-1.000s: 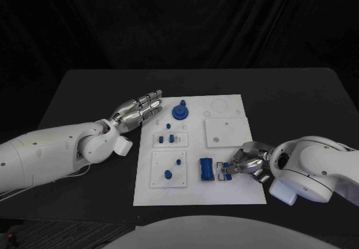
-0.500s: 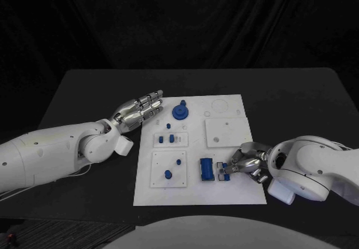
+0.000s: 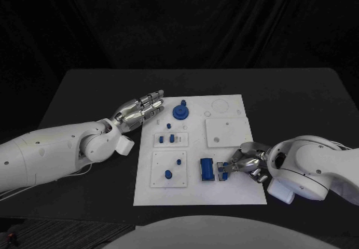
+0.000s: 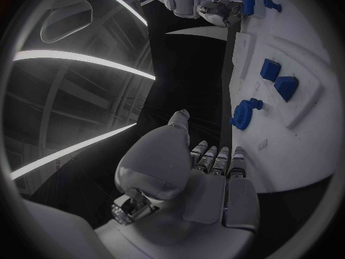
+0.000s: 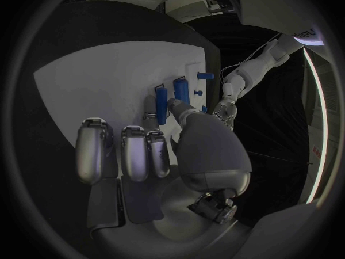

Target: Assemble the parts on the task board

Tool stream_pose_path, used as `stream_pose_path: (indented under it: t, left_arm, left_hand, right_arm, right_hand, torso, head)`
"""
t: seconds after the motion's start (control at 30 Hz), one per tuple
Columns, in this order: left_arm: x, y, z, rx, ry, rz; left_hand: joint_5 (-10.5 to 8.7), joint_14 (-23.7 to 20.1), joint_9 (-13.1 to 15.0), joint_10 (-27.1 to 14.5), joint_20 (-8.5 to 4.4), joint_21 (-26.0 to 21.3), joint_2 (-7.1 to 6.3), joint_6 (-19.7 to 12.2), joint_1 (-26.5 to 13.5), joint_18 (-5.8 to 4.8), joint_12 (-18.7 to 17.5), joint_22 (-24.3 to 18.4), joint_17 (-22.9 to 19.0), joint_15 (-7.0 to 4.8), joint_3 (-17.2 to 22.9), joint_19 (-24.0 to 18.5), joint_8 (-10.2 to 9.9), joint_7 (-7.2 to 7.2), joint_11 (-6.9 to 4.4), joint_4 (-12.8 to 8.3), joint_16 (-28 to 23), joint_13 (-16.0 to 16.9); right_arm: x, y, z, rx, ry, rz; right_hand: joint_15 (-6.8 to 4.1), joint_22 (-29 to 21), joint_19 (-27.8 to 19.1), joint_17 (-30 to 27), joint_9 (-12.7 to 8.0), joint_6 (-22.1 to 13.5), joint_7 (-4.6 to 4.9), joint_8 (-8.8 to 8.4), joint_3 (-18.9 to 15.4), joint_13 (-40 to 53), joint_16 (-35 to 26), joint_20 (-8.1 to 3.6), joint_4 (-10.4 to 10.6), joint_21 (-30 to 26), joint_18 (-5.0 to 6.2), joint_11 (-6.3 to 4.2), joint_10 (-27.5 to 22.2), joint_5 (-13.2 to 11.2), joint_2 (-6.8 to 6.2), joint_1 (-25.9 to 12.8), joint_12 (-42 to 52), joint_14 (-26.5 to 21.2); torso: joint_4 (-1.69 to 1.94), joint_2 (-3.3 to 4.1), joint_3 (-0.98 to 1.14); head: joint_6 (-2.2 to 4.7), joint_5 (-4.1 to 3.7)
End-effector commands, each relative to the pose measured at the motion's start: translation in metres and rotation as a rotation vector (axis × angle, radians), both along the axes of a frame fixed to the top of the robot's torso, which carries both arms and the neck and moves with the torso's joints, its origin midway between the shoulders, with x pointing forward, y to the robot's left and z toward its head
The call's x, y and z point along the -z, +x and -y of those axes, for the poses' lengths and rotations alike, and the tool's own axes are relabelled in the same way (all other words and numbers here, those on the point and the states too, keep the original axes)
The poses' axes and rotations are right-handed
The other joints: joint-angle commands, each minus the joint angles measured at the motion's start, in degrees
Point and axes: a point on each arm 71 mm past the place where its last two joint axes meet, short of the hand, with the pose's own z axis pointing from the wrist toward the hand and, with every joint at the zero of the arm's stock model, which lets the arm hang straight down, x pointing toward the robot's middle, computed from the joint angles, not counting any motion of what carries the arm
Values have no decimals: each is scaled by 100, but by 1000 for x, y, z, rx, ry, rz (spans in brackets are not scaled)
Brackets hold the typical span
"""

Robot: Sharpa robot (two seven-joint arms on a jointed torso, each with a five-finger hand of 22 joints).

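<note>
The white task board lies in the middle of the black table. At its near right, my right hand is held above the board with its fingers curled. Its thumb tip touches a small narrow blue part, which is right beside a longer blue block. My left hand lies flat and empty at the board's far left edge, fingers straight. It sits just left of a blue gear.
A square white plate with a hole sits at the board's right. Two smaller plates at the left hold small blue pieces. Black table runs around the board on all sides.
My right hand has shifted slightly left, and the small blue part has moved with it, closer to the blue block. The left hand has stayed still.
</note>
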Motion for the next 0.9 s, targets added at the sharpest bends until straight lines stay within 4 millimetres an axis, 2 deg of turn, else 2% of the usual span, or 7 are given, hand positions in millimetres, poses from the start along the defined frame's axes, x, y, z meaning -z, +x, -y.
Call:
stream_pose_path:
  t: [0.03, 0.23, 0.43, 0.6, 0.77, 0.9]
  left_arm:
    - [0, -1, 2, 14, -15, 5]
    - [0, -1, 3, 16, -15, 3]
    - [0, -1, 3, 19, -14, 0]
    - [1, -1, 3, 20, -13, -2]
    - [1, -1, 3, 21, -13, -4]
    - [1, -1, 3, 21, -13, -5]
  left_hand:
    - [29, -2, 6, -4, 54, -16, 51, 8, -3, 41, 32, -7, -8, -28, 10, -2, 22, -9, 33, -31, -21, 6]
    - [34, -2, 5, -5, 59, -16, 59, 1, 1, 42, 30, -7, -8, -22, 17, -2, 21, -8, 34, -42, -21, 5]
    - [37, -2, 5, -6, 63, -16, 65, 2, 5, 42, 28, -7, -8, -19, 22, -2, 21, -8, 34, -48, -21, 4]
    - [50, -2, 4, -7, 71, -16, 73, -2, 18, 42, 29, -7, -8, -12, 35, -2, 20, -8, 37, -72, -21, 4]
    - [68, -2, 4, -9, 79, -15, 78, -4, 32, 43, 27, -6, -8, -3, 48, -1, 19, -8, 36, -102, -21, 3]
    - [76, -2, 4, -9, 83, -15, 79, -2, 39, 43, 28, -6, -8, 0, 54, -2, 19, -9, 36, -118, -21, 4]
  right_arm:
    - [2, -2, -1, -8, -6, -9]
    - [1, -2, -2, -28, -14, 4]
    - [1, -2, -4, -49, -19, 7]
    - [1, -2, -4, -62, -22, 15]
    - [1, -2, -4, -67, -19, 19]
    - [0, -2, -4, -70, -19, 26]
  right_hand:
    - [-4, 1154, 96, 57, -12, -46, -2, 39, -38, 1509, -33, 38, 9, -33, 40, -11, 597, -36, -18, -73, 15, 334]
    - [-5, 1140, 75, 63, -5, -69, -5, 86, -170, 1509, -32, 38, 53, -84, 51, -13, 597, -261, -45, -49, 15, 335]
    - [10, 1137, 67, 56, 19, -134, 13, 180, -463, 1509, -37, 50, 164, -108, 54, 4, 597, -771, -144, -69, 15, 333]
    - [9, 1138, 70, 67, 83, -212, 7, 348, -754, 1509, -34, 52, 318, -111, 54, 2, 597, -1222, -180, -124, 15, 335]
    - [0, 1136, 68, 66, 144, -247, -9, 487, -917, 1509, -35, 45, 422, -122, 57, -11, 597, -1369, -179, -145, 15, 333]
    - [-17, 1133, 63, 74, 267, -308, -34, 702, -1046, 1509, -33, 30, 509, -136, 59, -32, 597, -1364, -146, -131, 15, 334]
  torso:
    - [1, 0, 5]
    - [-3, -1, 3]
    - [-5, 1, 3]
    - [-2, 0, 5]
    - [-2, 1, 5]
    - [-8, 3, 4]
  head:
    - [-1, 8]
    - [-1, 9]
    - [-1, 13]
    - [-1, 28]
    - [-1, 28]
    - [-1, 38]
